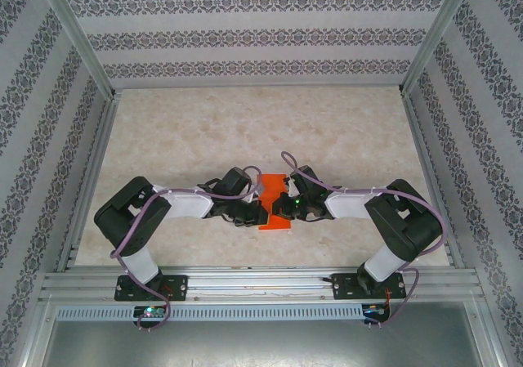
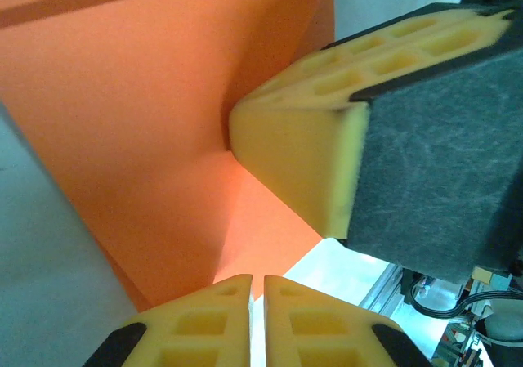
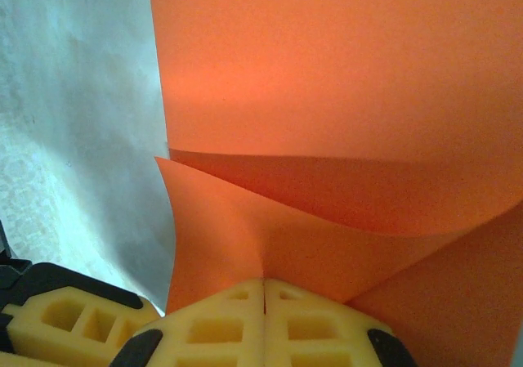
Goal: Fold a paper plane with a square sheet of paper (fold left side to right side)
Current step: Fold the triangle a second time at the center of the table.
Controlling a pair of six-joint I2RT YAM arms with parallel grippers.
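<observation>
The square sheet of paper (image 1: 273, 217) is bright orange-red and sits partly lifted and bent between my two grippers, near the table's front middle. My left gripper (image 1: 255, 212) meets it from the left. In the left wrist view its yellow fingertips (image 2: 257, 289) stand a thin slit apart on the lower corner of the sheet (image 2: 147, 138). My right gripper (image 1: 283, 207) comes from the right. Its jaws (image 3: 263, 289) are pressed together on the sheet (image 3: 343, 97), which puckers at the tips, with a second layer curling above. One right finger (image 2: 302, 158) presses into the crease.
The beige marbled table (image 1: 245, 130) lies open behind the arms. Patterned walls and metal posts (image 1: 425, 48) box it in on three sides. An aluminium rail (image 1: 261, 284) carrying both arm bases runs along the near edge. A left finger (image 3: 73, 322) shows beside the right jaws.
</observation>
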